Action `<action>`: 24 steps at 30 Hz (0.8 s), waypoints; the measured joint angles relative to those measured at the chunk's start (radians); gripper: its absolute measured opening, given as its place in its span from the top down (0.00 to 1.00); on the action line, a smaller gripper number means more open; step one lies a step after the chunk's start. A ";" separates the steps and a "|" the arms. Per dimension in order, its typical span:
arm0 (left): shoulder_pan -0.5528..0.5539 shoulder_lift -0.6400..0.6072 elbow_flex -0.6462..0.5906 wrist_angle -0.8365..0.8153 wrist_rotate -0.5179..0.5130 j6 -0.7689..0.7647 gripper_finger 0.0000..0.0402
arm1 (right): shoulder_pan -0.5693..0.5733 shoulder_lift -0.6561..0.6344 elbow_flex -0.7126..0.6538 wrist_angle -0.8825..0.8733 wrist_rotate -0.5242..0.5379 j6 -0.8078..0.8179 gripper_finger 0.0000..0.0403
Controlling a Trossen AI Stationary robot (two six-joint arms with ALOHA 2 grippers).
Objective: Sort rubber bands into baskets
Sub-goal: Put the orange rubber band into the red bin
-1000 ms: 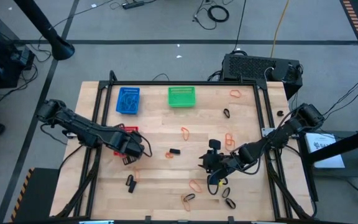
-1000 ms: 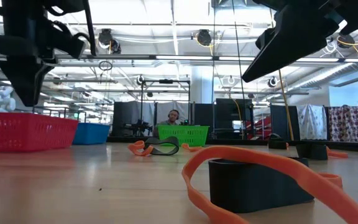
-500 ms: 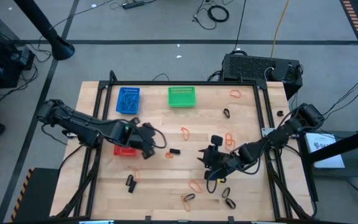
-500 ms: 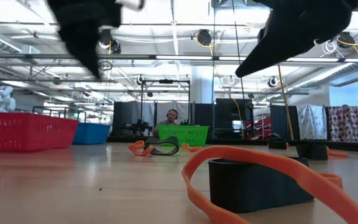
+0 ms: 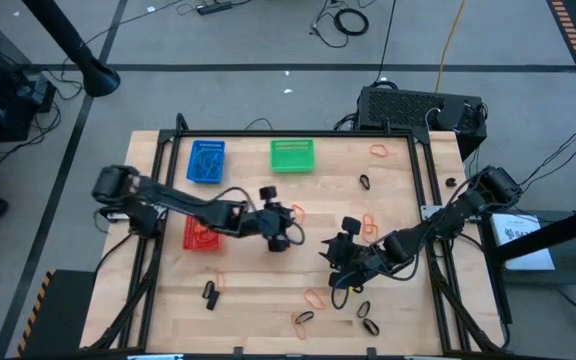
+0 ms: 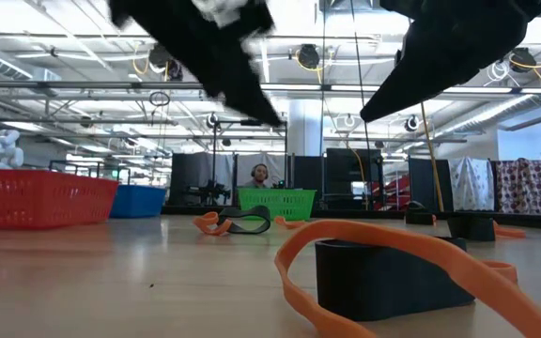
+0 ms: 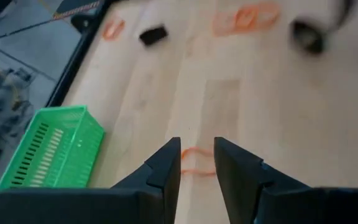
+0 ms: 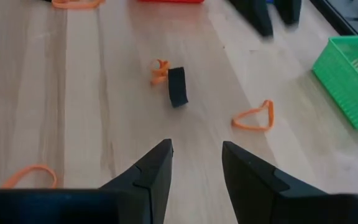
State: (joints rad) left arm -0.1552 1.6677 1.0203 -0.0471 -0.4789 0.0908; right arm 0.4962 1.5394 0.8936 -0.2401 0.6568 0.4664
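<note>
Pale wood table (image 5: 258,290), bands scattered over it. The left tool (image 5: 286,228) hangs mid-table well above an orange band (image 7: 196,160), fingers slightly parted, holding nothing. The right tool (image 5: 336,258) hovers nearby, fingers apart and empty. Blue basket (image 5: 206,161) and green basket (image 5: 292,155) sit at the far edge, red basket (image 5: 200,236) nearer left.

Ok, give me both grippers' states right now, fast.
Left gripper: open, empty, over an orange rubber band mid-table.
Right gripper: open, empty, above bare table.
</note>
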 joint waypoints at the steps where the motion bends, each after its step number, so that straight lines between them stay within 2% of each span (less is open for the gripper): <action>1: 0.019 0.037 0.000 0.019 0.001 0.019 0.74 | 0.000 0.000 0.000 -0.006 -0.001 0.005 0.67; 5: 0.094 0.155 0.016 0.033 0.090 0.129 0.74 | 0.000 0.000 0.000 -0.033 -0.002 0.019 0.67; 11: 0.198 0.207 0.034 0.029 0.322 0.455 0.74 | 0.000 0.000 0.000 -0.047 -0.003 0.020 0.67; 14: 0.258 0.207 0.035 0.009 0.448 0.488 0.74 | 0.000 0.000 0.000 -0.060 -0.003 0.020 0.67; 19: 0.345 0.209 0.035 0.014 0.589 0.492 0.74 | 0.000 0.000 -0.026 -0.067 -0.003 0.019 0.67; 24: 0.386 0.218 0.035 0.036 0.731 0.491 0.74 | 0.000 0.000 -0.059 -0.068 -0.003 0.019 0.67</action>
State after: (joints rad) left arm 0.2310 1.8853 1.0550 -0.0109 0.2516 0.5819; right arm 0.4965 1.5398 0.8349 -0.3076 0.6537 0.4858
